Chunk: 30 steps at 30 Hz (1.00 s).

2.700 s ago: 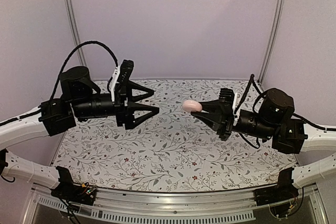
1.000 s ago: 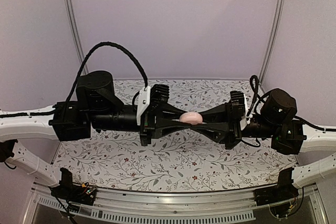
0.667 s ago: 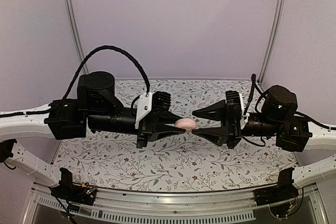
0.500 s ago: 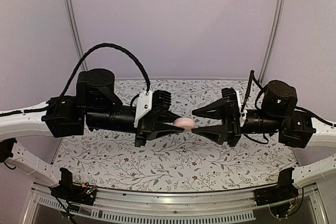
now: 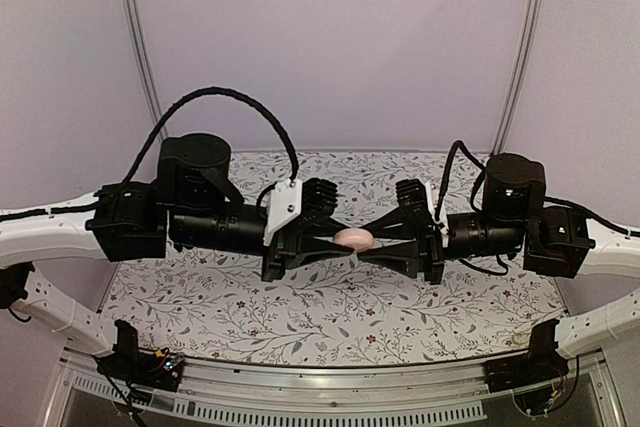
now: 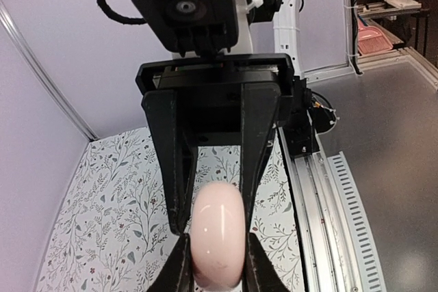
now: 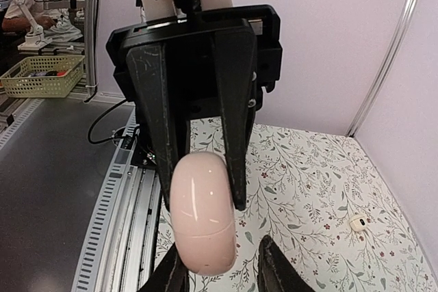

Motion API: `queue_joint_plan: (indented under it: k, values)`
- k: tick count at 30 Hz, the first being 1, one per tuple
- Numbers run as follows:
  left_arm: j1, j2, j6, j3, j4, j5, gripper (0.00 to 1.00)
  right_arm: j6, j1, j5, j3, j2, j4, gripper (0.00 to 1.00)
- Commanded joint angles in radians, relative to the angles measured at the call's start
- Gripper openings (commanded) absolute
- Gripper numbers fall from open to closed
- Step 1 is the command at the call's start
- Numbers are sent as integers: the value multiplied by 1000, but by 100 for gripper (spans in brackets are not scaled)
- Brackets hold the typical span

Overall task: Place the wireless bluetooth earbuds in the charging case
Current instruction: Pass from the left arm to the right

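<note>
Floral-patterned cloth (image 5: 330, 322) was spread over the table, with lilac walls closing it in. Above its middle the charging case (image 5: 354, 239) was held in the air between the two arms. It was clamped at one end by the left gripper (image 5: 338, 239), whose fingers were pressed against both flanks. The right gripper (image 7: 220, 275) was set nose to nose with it from the other side. Its jaws were seen slightly apart, straddling the free end with a sliver of daylight on one side, so no second clamp could be claimed. The lid was shut, and a fine seam was visible round the shell. What was taken for an earbud (image 7: 356, 222) (a tiny cream piece with a dark spot) was seen lying on the cloth near the foot of a wall, well apart from both grippers.

The case was judged light, rigid and glossy, hence slippery: a rounded pebble that could be squirted out of flat pads if squeezed off-centre. It would best be taken across its broad flanks, below the seam, so that the lid was left free to be prised open. The earbud was judged lighter yet and prone to roll, so a fine pinch across its body would be called for
</note>
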Motion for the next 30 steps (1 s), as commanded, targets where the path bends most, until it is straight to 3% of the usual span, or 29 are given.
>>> queue_joint_plan:
  k: [1, 7, 16, 19, 21, 22, 30]
  values:
    - [-11, 17, 6, 28, -12, -9, 0, -4, -2, -15, 19, 1, 5, 34]
    - [-10, 27, 5, 30, -16, -11, 0, -4, -2, -24, 20, 3, 8, 31]
    - [-8, 22, 4, 24, -14, -28, 0, -4, -2, -24, 8, 5, 12, 10]
    - [-7, 16, -5, 14, -5, -43, 12, -2, -2, -25, 4, 3, 20, 6]
    - [-6, 11, -14, 6, 3, -55, 32, 1, -2, -22, -2, 0, 25, 4]
    - [-4, 7, -18, 3, 6, -58, 37, 3, -2, -20, -5, -3, 25, 4]
    - [10, -10, -33, 1, 29, -51, 43, 1, -2, -29, -14, -7, 22, 0]
